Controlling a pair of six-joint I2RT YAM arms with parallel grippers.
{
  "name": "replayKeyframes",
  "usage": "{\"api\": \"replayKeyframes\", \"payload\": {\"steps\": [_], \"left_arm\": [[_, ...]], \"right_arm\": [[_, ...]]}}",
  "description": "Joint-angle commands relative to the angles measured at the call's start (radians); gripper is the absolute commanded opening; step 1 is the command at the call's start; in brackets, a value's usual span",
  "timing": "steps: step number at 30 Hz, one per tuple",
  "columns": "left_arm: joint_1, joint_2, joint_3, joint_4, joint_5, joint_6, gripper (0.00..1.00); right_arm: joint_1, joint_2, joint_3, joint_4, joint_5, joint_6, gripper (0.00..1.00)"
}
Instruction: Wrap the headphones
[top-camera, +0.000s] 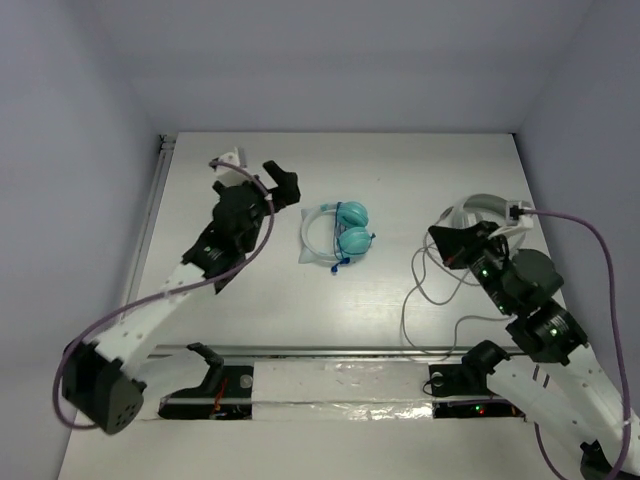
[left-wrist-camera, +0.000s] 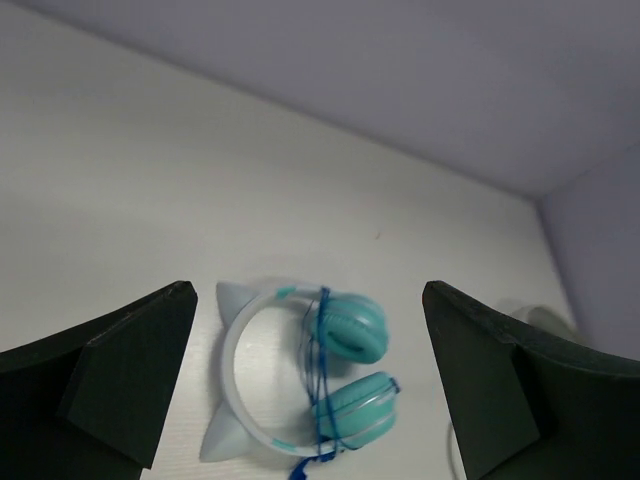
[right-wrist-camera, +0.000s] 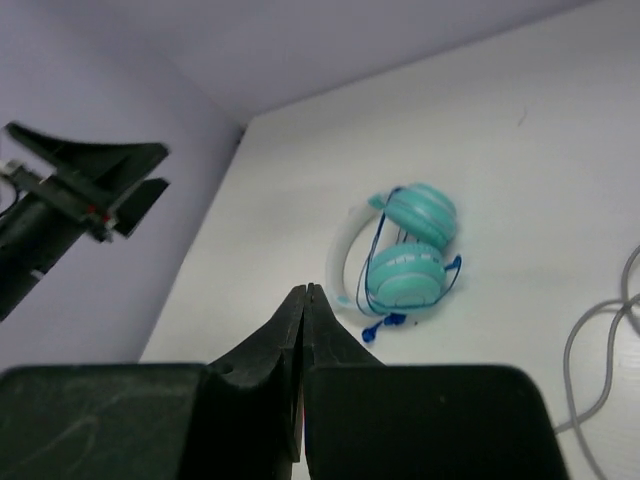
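Black L fingers (left-wrist-camera: 110, 385) wide, empty; R fingers (right-wrist-camera: 272, 392) closed.

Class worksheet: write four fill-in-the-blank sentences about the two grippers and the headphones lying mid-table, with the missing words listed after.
The left gripper has jaws that stand ____. The right gripper has jaws that are ____. The cord wound around the headphones is coloured ____. Seen from above, the headphones lie ____ the two grippers.
Missing words: open, shut, blue, between.
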Motion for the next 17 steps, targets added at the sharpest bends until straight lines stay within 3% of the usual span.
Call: {"api": "replayKeyframes", "payload": {"steps": [1, 4, 5, 7, 8, 9, 17], "left_arm": [[-0.005, -0.188, -0.017, -0.064, -0.032, 0.027, 0.97], [-0.005, -0.322, 0.005, -0.124, 0.0, 0.068, 0.98], [-0.005, -0.345, 0.014, -0.162, 0.003, 0.073, 0.99], [-0.005, -0.401, 0.045, -0.195, 0.011, 0.091, 0.99], [-0.005, -0.415, 0.058, -0.233, 0.014, 0.094, 0.99], [-0.005, -0.438, 0.066, -0.242, 0.014, 0.099, 0.99], [-0.005, -0.488, 0.051, -0.235, 0.049, 0.15, 0.99]], "right_arm": [[0.002, -0.071, 0.096, -0.02, 0.097, -0.093, 0.0], [0.002, -0.112, 0.152, -0.034, 0.152, -0.122, 0.21], [0.002, -0.134, 0.172, -0.035, 0.164, -0.125, 0.44], [0.002, -0.151, 0.18, -0.035, 0.21, -0.132, 0.69], [0.002, -0.157, 0.185, -0.039, 0.227, -0.133, 0.95], [0.002, -0.156, 0.198, -0.046, 0.264, -0.136, 1.0], [0.002, -0.083, 0.243, -0.111, 0.274, -0.125, 1.0]]}}
